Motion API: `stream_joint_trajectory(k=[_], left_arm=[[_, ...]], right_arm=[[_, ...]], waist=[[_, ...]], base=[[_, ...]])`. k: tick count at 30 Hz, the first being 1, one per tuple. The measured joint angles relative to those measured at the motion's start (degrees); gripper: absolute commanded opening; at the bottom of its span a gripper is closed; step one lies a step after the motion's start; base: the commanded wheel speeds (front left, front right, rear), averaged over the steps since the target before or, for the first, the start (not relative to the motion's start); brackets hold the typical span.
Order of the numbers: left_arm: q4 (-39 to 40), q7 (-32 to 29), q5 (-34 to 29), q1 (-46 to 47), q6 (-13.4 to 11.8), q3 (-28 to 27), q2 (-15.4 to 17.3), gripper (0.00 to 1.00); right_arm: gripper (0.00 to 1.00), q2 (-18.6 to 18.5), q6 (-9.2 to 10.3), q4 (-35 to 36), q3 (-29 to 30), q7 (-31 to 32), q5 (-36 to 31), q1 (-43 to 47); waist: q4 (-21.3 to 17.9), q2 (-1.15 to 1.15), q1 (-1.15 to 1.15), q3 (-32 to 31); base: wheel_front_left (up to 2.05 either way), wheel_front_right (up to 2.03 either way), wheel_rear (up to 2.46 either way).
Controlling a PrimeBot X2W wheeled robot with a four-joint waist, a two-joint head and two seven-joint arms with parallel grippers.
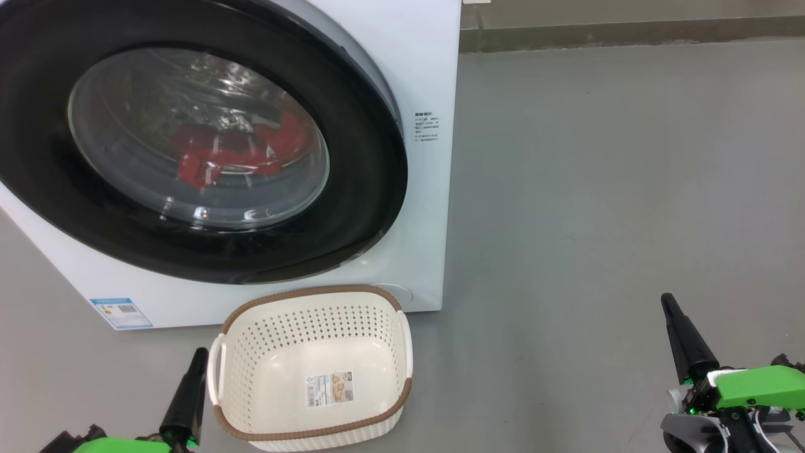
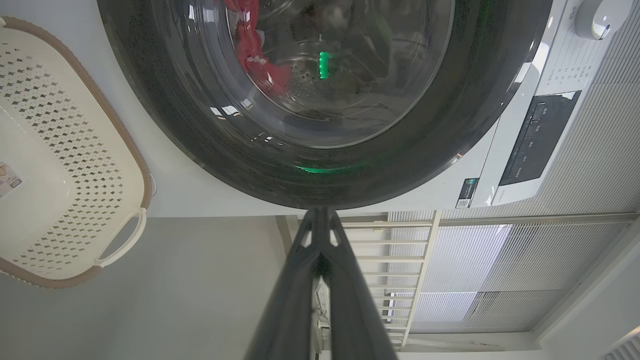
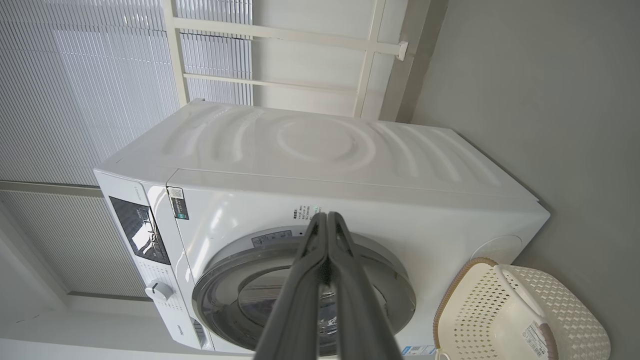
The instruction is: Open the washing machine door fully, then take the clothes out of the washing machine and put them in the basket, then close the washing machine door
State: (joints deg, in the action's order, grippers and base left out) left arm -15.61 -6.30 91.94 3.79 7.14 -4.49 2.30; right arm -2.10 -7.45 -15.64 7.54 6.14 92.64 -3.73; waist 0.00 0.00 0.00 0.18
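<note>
Looks like step one, not yet started: washing machine door (image 1: 201, 245) sitting shut against the washing machine (image 1: 421, 75), up ahead of the left gripper (image 1: 196, 365) and well off to the left of the right gripper (image 1: 676, 324). Seeing both pinched fully closed and carrying nothing, held nearly level well above the floor (image 1: 597, 189), apart from everything. Can make out the clothes (image 1: 233, 154) as a red heap behind the glass, forward of and above the left gripper. Got the basket (image 1: 302, 327) parked just to the right of the left gripper, empty apart from its sticker (image 1: 329, 388), open side up, long axis probably running from the left gripper's side toward the right gripper's. For opening well: open up first, then hook the door's rim on the side away from the hinge. No telling the handle recess or hinge side from here, so worth checking before committing. Pull along the door's arc rather than straight back, and swing all the way round to keep the drum mouth free. Mind the basket close under the door's lower edge; would hate to clip it. As for the door itself: round, so no real long axis, face pointing out toward the grippers.
</note>
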Motion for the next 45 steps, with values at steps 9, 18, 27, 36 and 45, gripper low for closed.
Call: stream_joint_trajectory(k=[9,18,27,36,45], left_arm=[[0.0,0.0,0.0,0.0,0.01,0.0,0.0,0.0],[0.0,0.0,0.0,0.0,0.0,0.0,0.0,0.0],[-0.42,0.01,-0.03,-0.13,-0.03,0.1,-0.04,1.0],[-3.36,0.69,-0.52,-2.93,-0.09,0.68,-1.15,1.0],[-2.09,2.21,-5.14,-2.96,-0.09,0.8,-1.08,1.0]], right_arm=[[0.0,0.0,0.0,0.0,0.0,0.0,0.0,0.0],[0.0,0.0,0.0,0.0,0.0,0.0,0.0,0.0],[1.0,0.12,0.0,-0.45,-0.07,-0.07,0.04,0.12],[1.0,1.46,0.0,-3.97,-1.01,-0.81,-0.03,3.49],[1.0,1.13,0.0,-3.47,-2.0,-2.13,-4.25,3.5]], waist=[[0.0,0.0,0.0,0.0],[0.0,0.0,0.0,0.0],[0.0,0.0,0.0,0.0],[0.07,0.0,0.02,0.0],[0.29,0.0,0.01,0.04]], base=[[0.0,0.0,0.0],[0.0,0.0,0.0],[0.0,0.0,0.0],[0.0,0.0,0.0],[0.0,0.0,0.0]])
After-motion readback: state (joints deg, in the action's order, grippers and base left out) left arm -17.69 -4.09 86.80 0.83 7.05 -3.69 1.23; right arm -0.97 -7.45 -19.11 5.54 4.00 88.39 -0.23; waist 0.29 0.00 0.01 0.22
